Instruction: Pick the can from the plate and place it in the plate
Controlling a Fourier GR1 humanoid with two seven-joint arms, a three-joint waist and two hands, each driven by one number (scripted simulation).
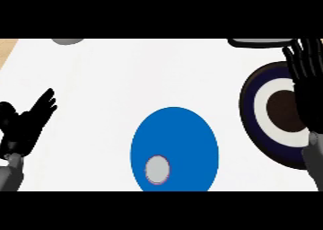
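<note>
The right hand [308,81] hangs with its fingers straight and holding nothing over the right part of the dark ringed plate [257,108], which lies to the right of the blue plate [181,134]. The left hand [22,123] rests open and empty, fingers up, well to the left of the blue plate. The can [157,170] stands upright on the blue plate's near part, its long axis pointing up so only the round grey lid shows.

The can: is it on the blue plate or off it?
On it: the can sits inside the blue plate, near its lower edge.
</note>
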